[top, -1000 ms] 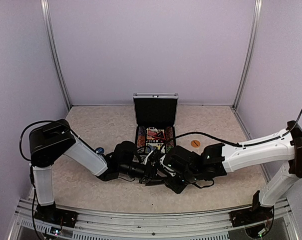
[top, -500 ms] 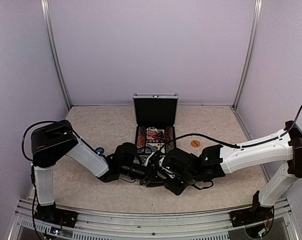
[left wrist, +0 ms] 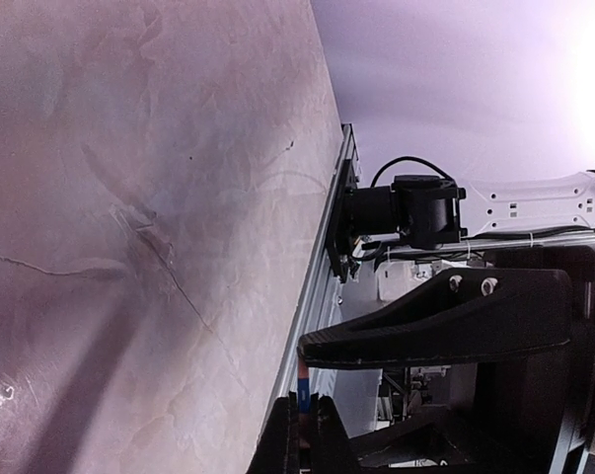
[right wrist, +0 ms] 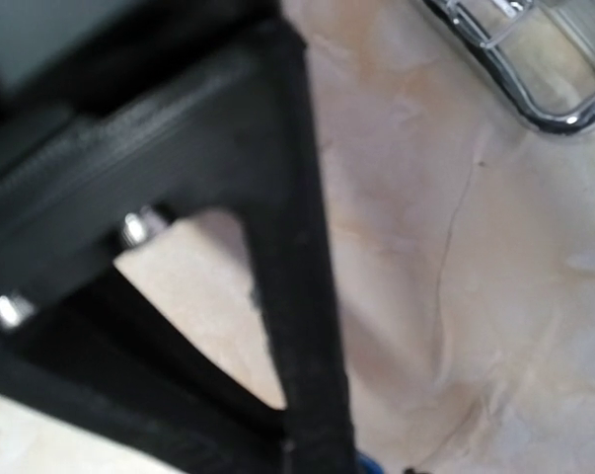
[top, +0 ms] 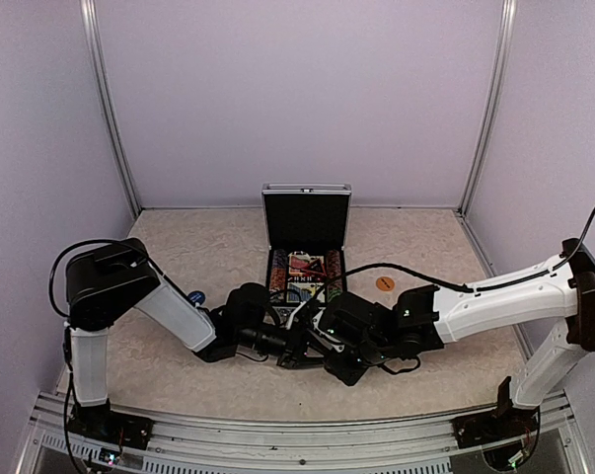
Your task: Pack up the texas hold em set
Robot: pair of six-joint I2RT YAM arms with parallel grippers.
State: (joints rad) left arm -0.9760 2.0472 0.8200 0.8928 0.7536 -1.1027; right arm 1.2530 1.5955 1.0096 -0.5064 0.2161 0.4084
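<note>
The small ribbed silver aluminium case with black lining (top: 306, 215) stands open at the middle of the beige marbled table (top: 179, 247). Its lid is upright on the side toward the far edge, and card decks (top: 305, 265) lie in its tray. Both arms reach in low from the sides and meet just before the case's near rim.

The left gripper (top: 285, 348) has its jaws apart. In the left wrist view a blue sliver (left wrist: 304, 399) shows at its fingertips; what it is cannot be told. The right gripper (top: 315, 334) lies just beside the left one, on the case's side, and whether its jaws are apart or together cannot be told.

An orange round disc (top: 384, 283) lies on the table between the case and the right edge. A blue round disc (top: 194, 295) lies toward the left edge, beside the left arm. Both discs are apart from the jaws.
</note>
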